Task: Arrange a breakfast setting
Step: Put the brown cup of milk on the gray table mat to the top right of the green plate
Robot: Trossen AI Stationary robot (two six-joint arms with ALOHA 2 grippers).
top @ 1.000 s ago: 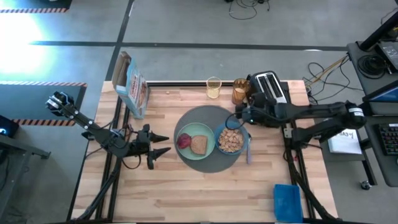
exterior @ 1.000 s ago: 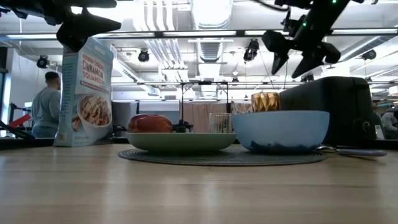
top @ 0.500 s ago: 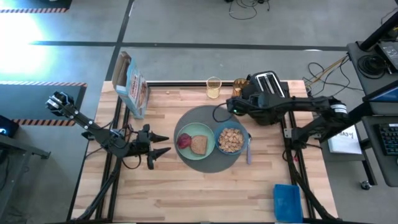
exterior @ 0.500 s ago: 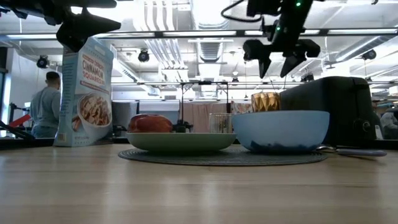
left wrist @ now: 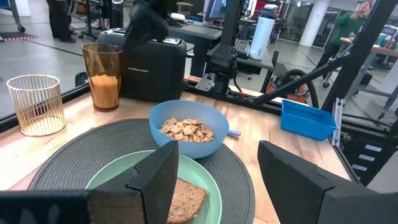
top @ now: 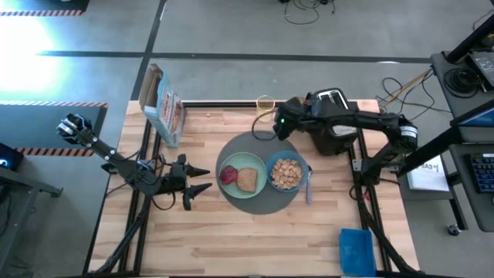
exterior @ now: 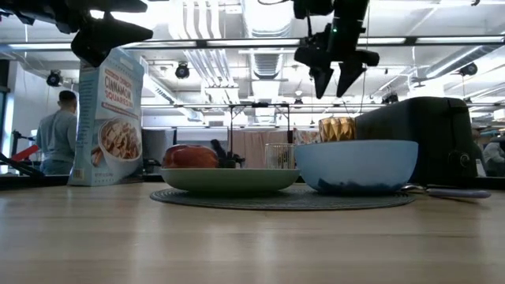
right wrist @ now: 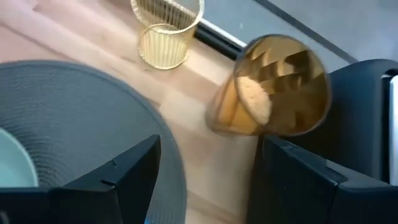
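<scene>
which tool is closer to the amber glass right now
Right. The right tool hangs open in the air just beside the amber glass, at the table's back edge. The left tool waits, open, beyond the pale green plate, much farther away.

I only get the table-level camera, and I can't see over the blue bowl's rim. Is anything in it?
Observer: Yes, the bowl holds cereal squares.
Operator: And what's on the green plate besides that red thing?
Observer: A toast slice lies on the plate right beside the red piece.
Operator: What is the arm overhead aiming at?
Observer: The right gripper is open and empty, and its own camera shows the amber glass ahead between its fingers. The left gripper waits open, left of the mat.
</scene>
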